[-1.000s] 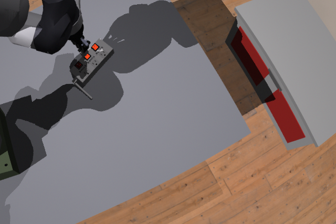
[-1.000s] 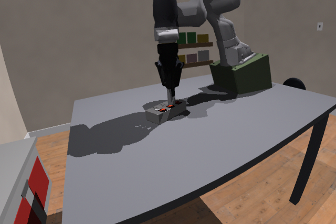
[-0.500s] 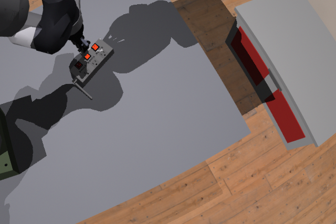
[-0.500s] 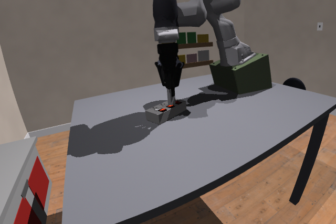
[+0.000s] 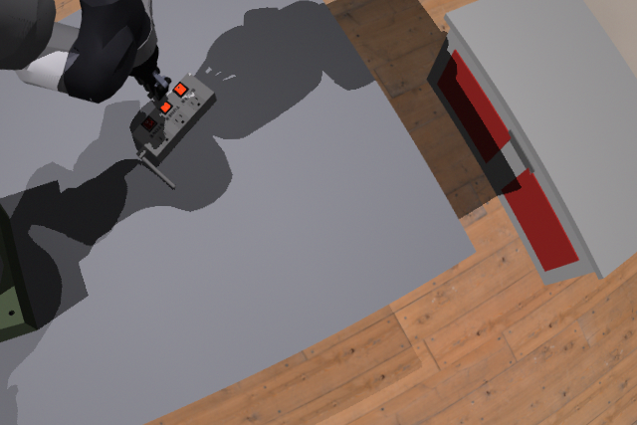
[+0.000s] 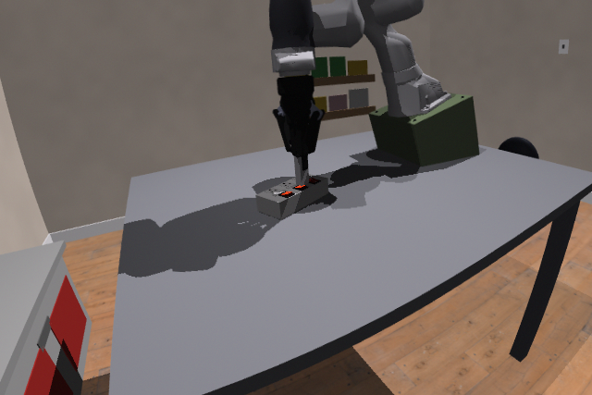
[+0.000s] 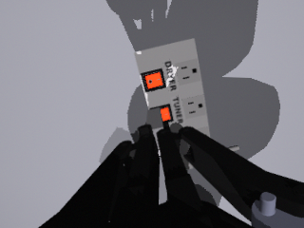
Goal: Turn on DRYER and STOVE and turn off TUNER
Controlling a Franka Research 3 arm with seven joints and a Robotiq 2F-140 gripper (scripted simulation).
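Near to far, wrist view: gripper [image 7: 163,132] pressed together, nothing between fingers, tips at middle switch [image 7: 166,114] of power strip [image 7: 190,83]. Middle switch glows orange, label beside it reads TUNER. Beyond it, DRYER switch [image 7: 154,82] also glows orange. Top view: third switch [image 5: 149,123] dark, label unreadable. Power strip lies flat on grey desk [image 5: 288,235], right way up, near robot's end.

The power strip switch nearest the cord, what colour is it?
Dark red, unlit, unlike the two bright orange ones; clearest in the top view.
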